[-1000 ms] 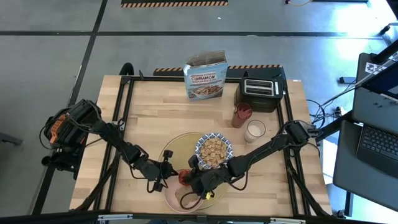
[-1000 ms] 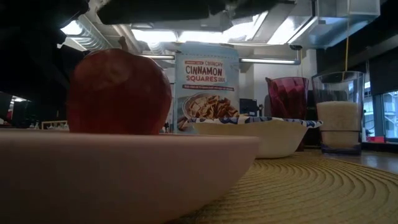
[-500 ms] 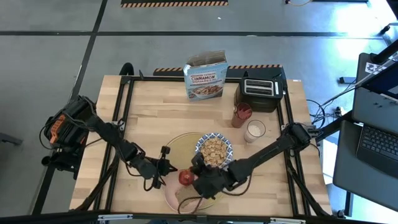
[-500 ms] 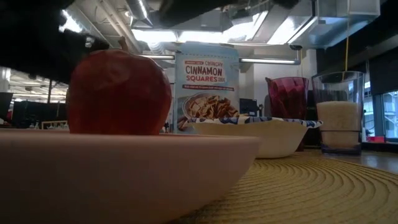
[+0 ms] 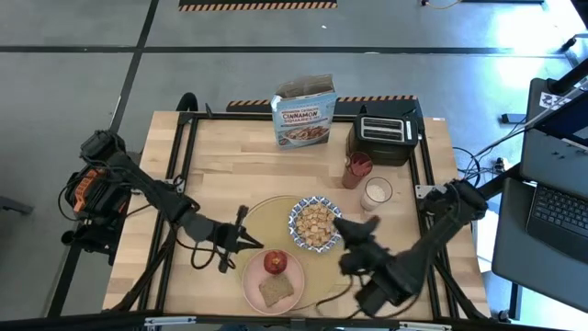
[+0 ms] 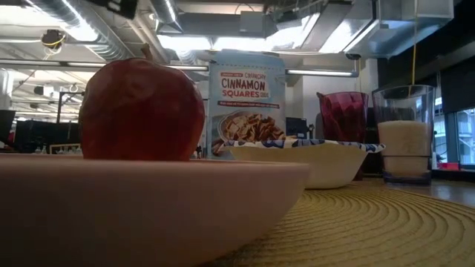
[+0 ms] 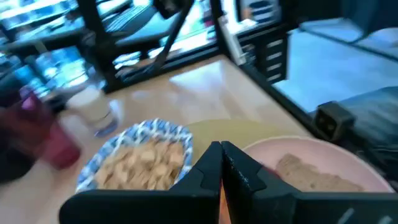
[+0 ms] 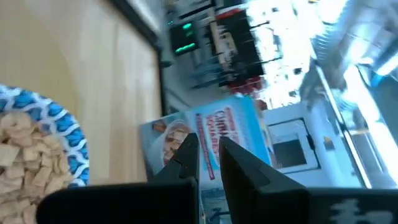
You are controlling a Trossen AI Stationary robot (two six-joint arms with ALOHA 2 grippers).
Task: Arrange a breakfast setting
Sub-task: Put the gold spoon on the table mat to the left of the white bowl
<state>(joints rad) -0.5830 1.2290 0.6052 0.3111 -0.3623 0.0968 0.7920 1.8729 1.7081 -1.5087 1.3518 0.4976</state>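
Breakfast things sit gathered on a large round tan woven placemat (image 5: 266,213) toward the front edge of the wooden table (image 5: 230,161). Nearest the front edge is a pink round plate (image 5: 250,283) carrying a brown toast slice (image 5: 274,291) and, just beside it, a shiny red apple (image 5: 274,263). I judge the toast light and crumbly, best pinched gently by its edges; the apple looks firm, smooth and apt to roll, so a grip across its widest part would suit.

Beside the plate, toward the table's left edge, the left gripper (image 5: 246,241) hovers with its fingers pressed together and nothing between them. Over the front right part of the table the right gripper (image 5: 360,225) is lifted, its fingers almost together and likewise empty.

Farther back on the placemat rests a blue-and-white patterned bowl (image 5: 315,222) filled with cereal squares; it is probably ceramic, heavy and breakable, and safest taken by the rim and kept level. Behind it, off the mat, stand a clear glass of milk (image 5: 376,193) and a red faceted cup (image 5: 356,169), both slippery, the glass likely to spill.

Along the back edge stand a blue cinnamon cereal box (image 5: 304,112) and a black toaster (image 5: 385,134).
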